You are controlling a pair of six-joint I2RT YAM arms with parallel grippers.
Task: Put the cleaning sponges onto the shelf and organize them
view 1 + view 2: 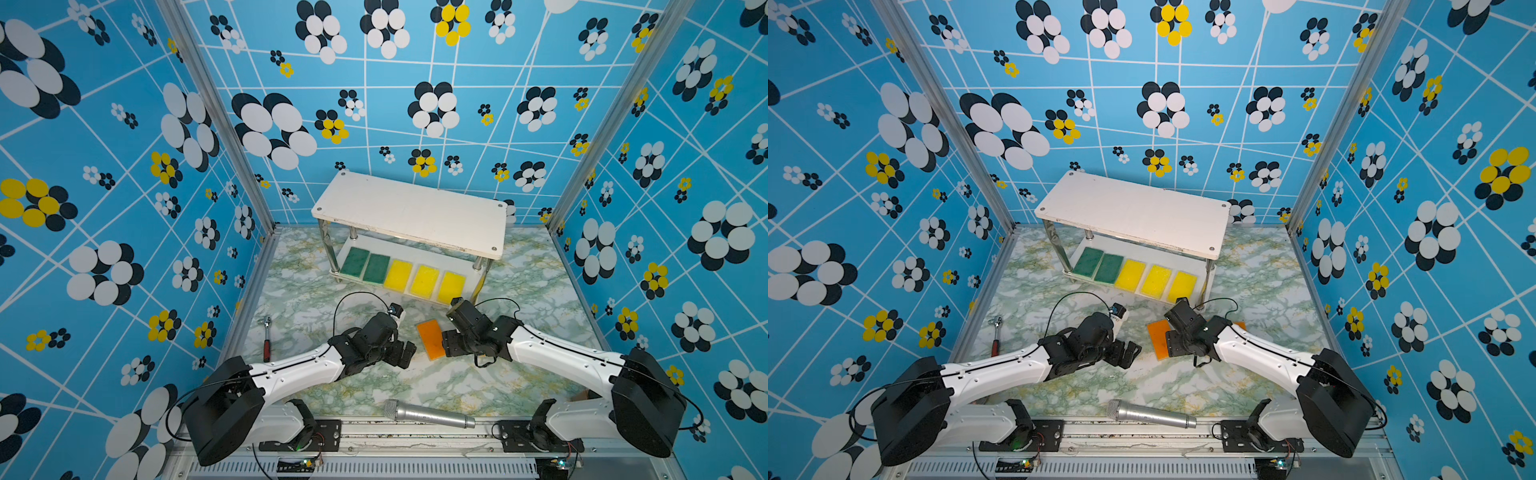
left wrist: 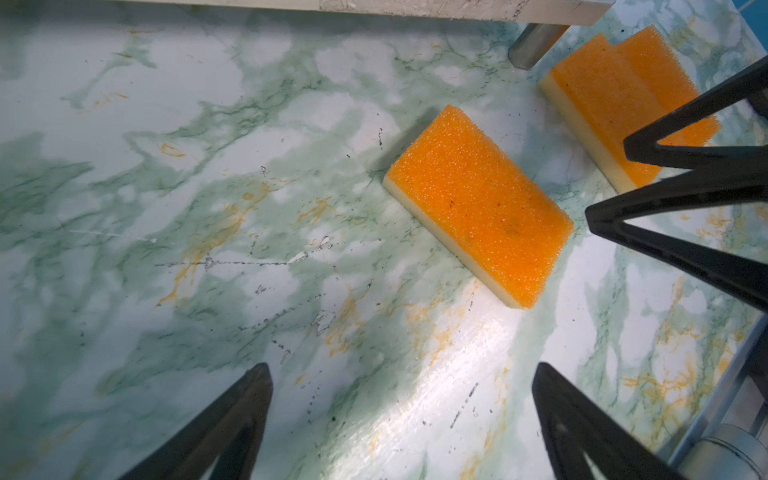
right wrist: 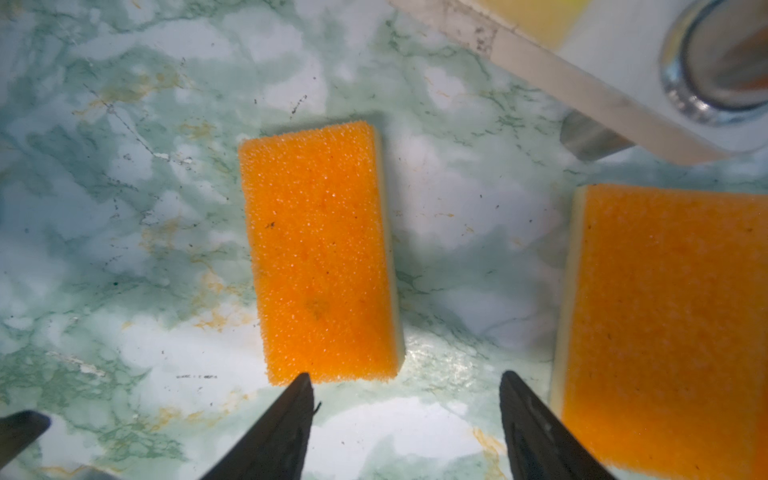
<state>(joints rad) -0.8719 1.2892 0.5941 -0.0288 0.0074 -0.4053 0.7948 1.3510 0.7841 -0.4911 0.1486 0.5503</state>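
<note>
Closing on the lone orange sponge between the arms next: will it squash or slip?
Probably squashes: the orange sponge shows porous foam, so it should give under the jaws. Its rough top likely grips rather than slips. Lying flat on the table, it should slide, not roll, if nudged.

We take this for a robotics lab test booth rather than a home. Behind and to both sides of the shelf [image 1: 409,212] stand walls [image 1: 104,166] of blue flower-print sheet on bare aluminium posts [image 1: 218,116]. It sits on a marble-print tabletop [image 1: 415,382]. In front of it, two robot arms [image 1: 299,368] are bolted to a metal rail [image 1: 415,432] with exposed wiring [image 1: 305,461].
</note>
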